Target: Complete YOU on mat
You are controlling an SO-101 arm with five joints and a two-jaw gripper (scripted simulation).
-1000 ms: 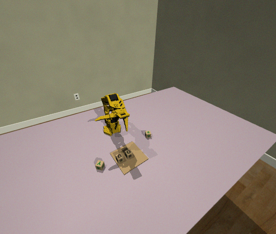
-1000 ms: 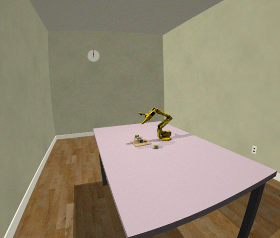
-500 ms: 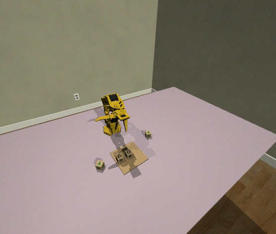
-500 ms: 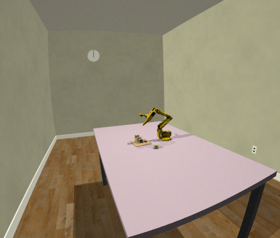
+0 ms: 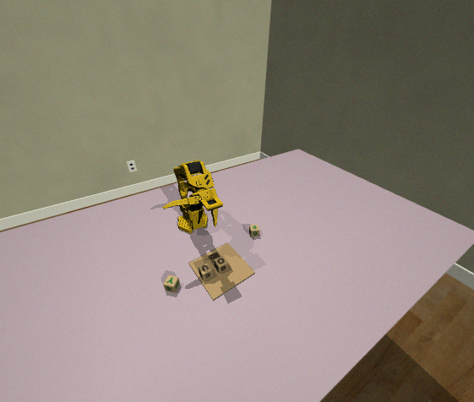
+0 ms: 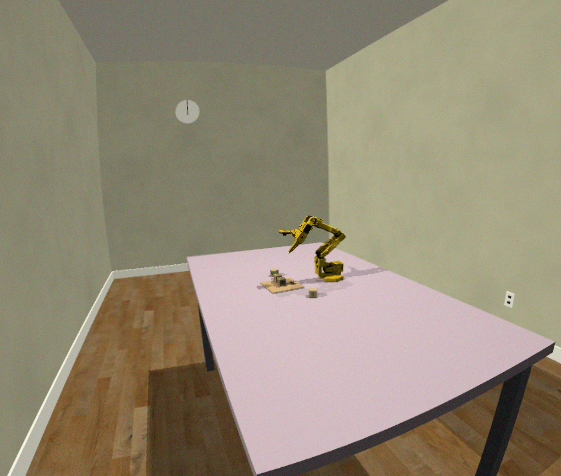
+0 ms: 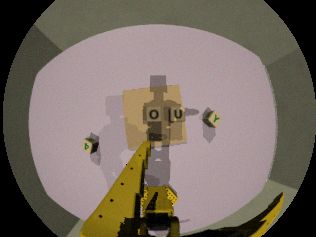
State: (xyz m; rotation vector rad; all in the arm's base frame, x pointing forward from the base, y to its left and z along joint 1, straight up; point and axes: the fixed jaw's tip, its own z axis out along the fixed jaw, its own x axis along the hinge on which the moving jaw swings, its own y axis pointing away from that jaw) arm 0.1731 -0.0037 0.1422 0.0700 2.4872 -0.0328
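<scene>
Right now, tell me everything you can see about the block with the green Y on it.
The Y block is a small, light wooden-looking cube with a green Y on its top face and another green mark, too small to read, on a side. It lies flat on the pink table, off the tan mat and apart from its edge. Nothing touches it; the open pincer hangs well away, near the arm's base.

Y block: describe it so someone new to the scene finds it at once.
On the pink table, find the tan mat in front of the yellow arm. The Y block lies off the mat, beside the U block. It alone shows a green Y on top; the other stray block lies past the O block.
</scene>
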